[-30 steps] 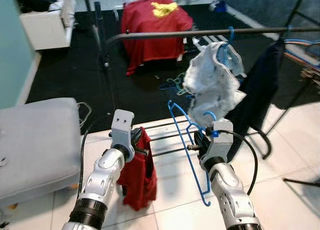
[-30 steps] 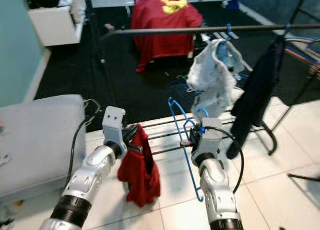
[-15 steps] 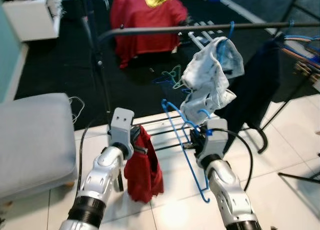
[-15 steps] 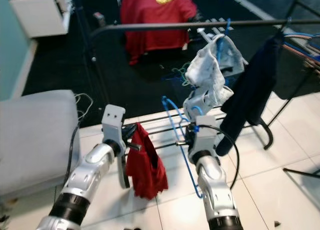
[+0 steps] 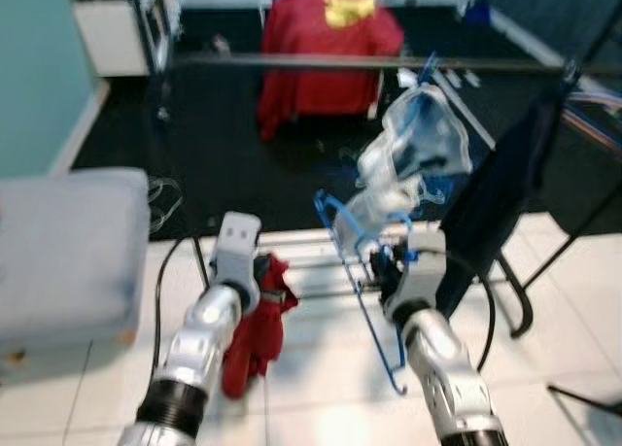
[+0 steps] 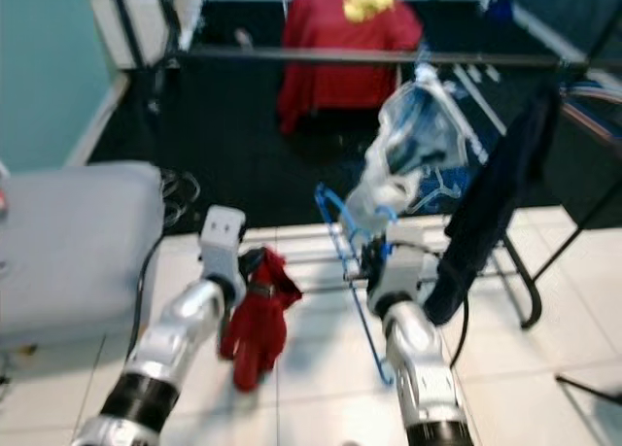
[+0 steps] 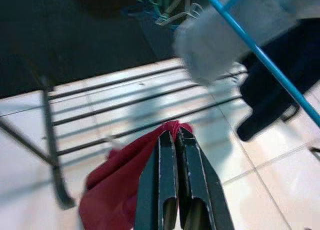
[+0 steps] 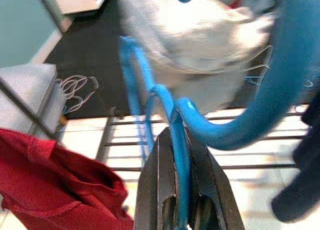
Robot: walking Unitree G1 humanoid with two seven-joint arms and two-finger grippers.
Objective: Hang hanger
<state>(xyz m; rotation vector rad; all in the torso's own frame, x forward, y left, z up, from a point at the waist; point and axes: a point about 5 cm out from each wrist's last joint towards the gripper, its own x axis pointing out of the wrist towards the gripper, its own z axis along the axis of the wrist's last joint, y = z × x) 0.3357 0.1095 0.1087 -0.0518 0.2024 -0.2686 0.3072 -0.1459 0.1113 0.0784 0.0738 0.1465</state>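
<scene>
1. The two eye views look forward and down from the head, sharing the clothes rail (image 5: 369,63), the white tiled floor (image 6: 321,407) and both arms.
2. The left wrist view looks closely along the left hand (image 7: 175,140) toward the floor bars (image 7: 125,104).
3. The right wrist view looks closely along the right hand (image 8: 175,140) at the blue hanger (image 8: 240,125).
</scene>
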